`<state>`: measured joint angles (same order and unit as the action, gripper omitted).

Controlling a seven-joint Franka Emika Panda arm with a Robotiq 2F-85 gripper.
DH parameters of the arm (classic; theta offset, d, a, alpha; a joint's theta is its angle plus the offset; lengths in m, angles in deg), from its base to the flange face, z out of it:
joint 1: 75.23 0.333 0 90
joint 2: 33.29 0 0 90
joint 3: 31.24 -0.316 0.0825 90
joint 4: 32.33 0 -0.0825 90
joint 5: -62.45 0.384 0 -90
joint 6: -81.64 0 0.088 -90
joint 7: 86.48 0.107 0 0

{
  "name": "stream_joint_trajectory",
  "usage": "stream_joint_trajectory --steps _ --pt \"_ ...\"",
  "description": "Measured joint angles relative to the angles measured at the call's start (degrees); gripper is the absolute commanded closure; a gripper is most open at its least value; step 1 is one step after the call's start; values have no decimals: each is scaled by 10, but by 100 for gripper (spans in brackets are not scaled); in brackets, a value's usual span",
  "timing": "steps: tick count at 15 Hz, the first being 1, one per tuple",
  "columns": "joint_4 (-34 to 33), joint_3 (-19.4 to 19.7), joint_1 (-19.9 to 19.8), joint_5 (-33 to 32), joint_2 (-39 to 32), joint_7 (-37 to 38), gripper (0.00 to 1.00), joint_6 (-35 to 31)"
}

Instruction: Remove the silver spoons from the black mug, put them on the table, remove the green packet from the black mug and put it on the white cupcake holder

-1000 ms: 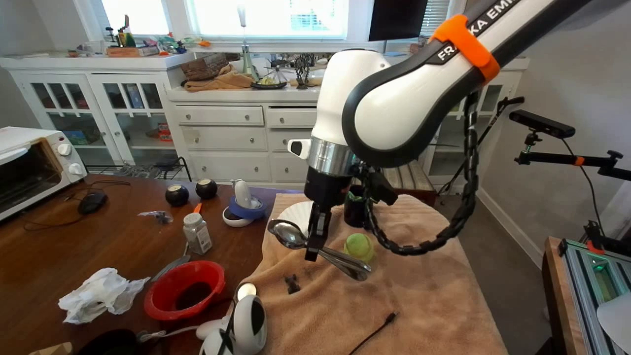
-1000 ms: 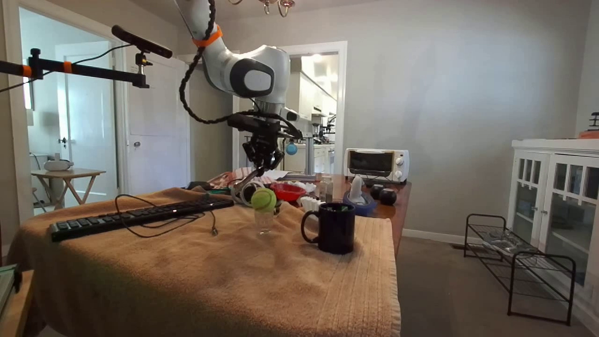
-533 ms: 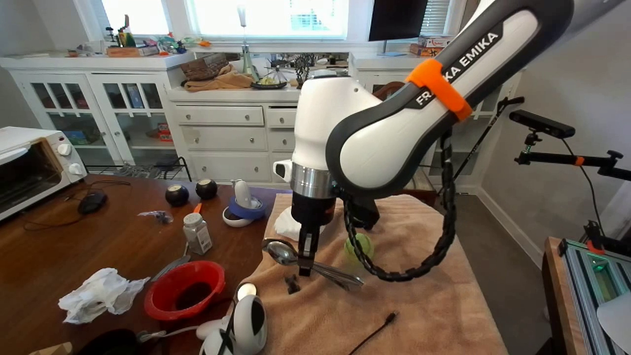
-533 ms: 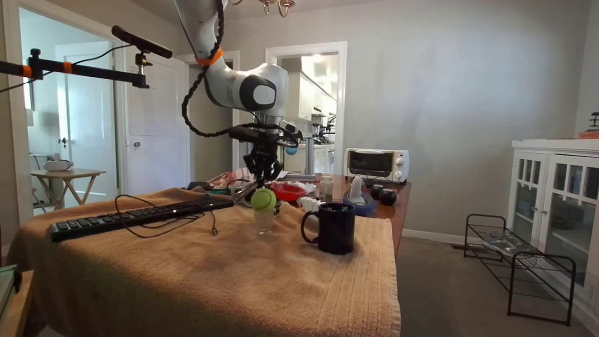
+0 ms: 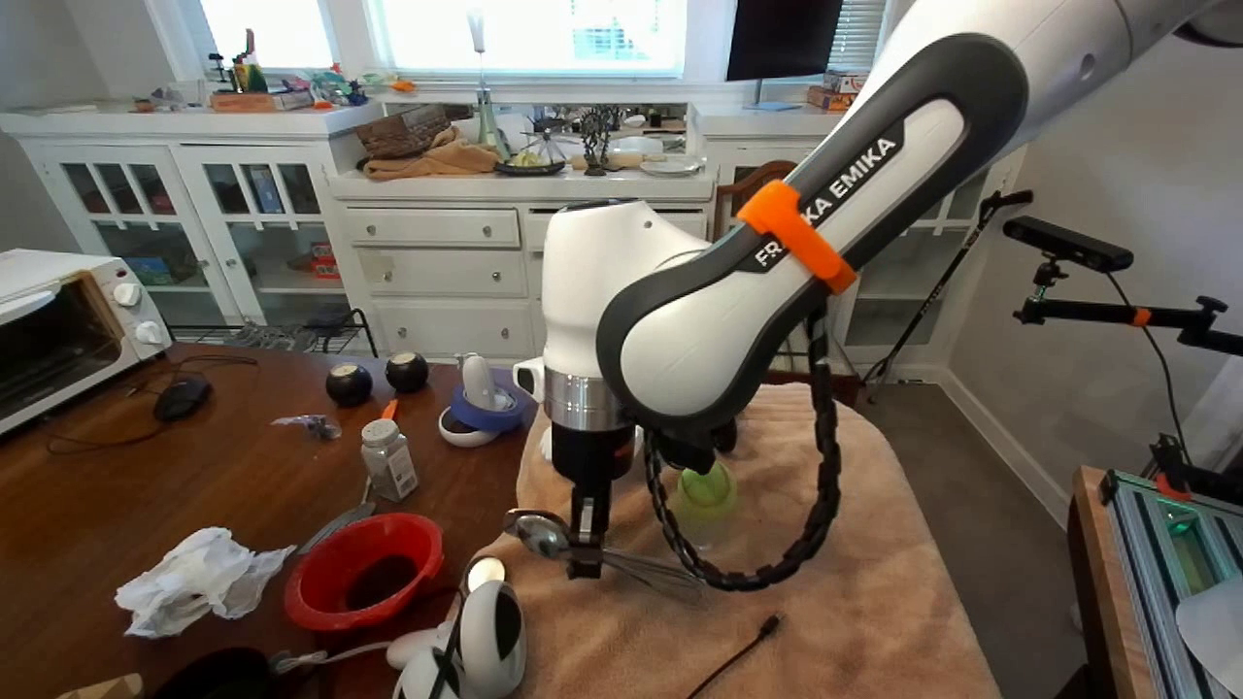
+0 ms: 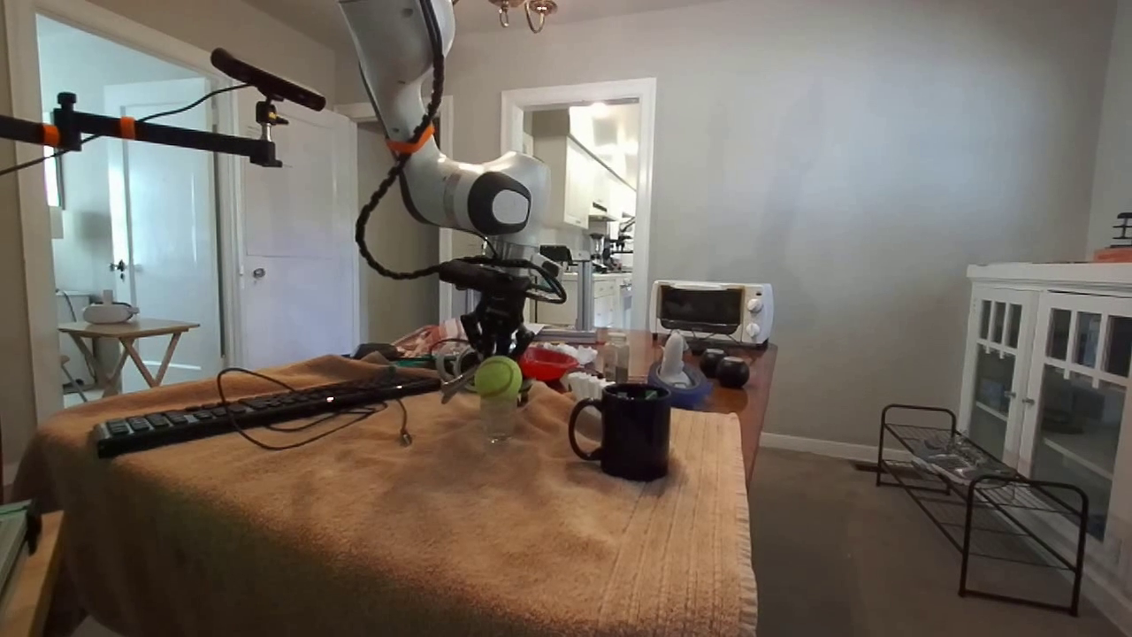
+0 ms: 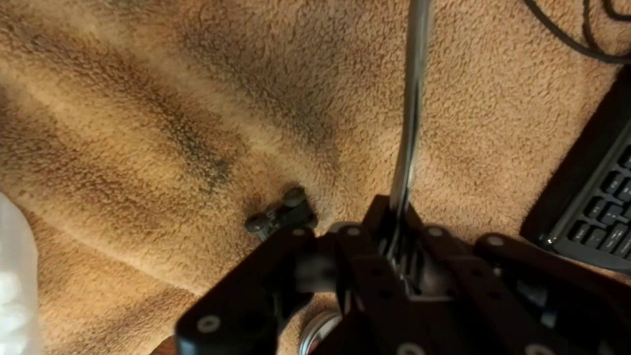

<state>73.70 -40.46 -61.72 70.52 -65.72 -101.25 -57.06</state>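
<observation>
My gripper [image 5: 586, 561] is shut on the silver spoons [image 5: 540, 534] and holds them low over the tan towel, handles sloping down. In the wrist view, the spoon handles [image 7: 415, 84] run up from between the fingertips of the gripper [image 7: 398, 212]. The black mug [image 6: 638, 438] stands upright on the towel; the arm mostly hides it in an exterior view. Small dark green bits show at its rim, perhaps the green packet [image 6: 650, 393]. The white cupcake holder [image 6: 585, 386] stands behind the mug; its edge also shows in the wrist view [image 7: 15, 281].
A yellow-green ball [image 6: 498, 378] sits on a clear glass [image 6: 499, 420] near the spoons. A keyboard [image 6: 265, 413] with cables lies on the towel [image 6: 495, 531]. A small black clip [image 7: 291, 209] lies below the gripper. A red bowl [image 5: 408, 544] and white headset [image 5: 495, 636] stand nearby.
My gripper has moved down and away from the mug with the spoons in it, coming close over the towel. The mug, ball and other objects have not moved.
</observation>
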Motion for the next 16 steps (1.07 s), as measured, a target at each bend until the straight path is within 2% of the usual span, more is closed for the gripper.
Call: stream_joint_trajectory --steps 9,10,12,16 --pt "-60 -7 0 -14 -67 0 98 24" --pt "-66 -7 0 -15 -71 0 68 31" --pt "-75 -8 0 -15 -78 0 60 40" --pt "-90 -9 0 -15 -84 0 32 55"
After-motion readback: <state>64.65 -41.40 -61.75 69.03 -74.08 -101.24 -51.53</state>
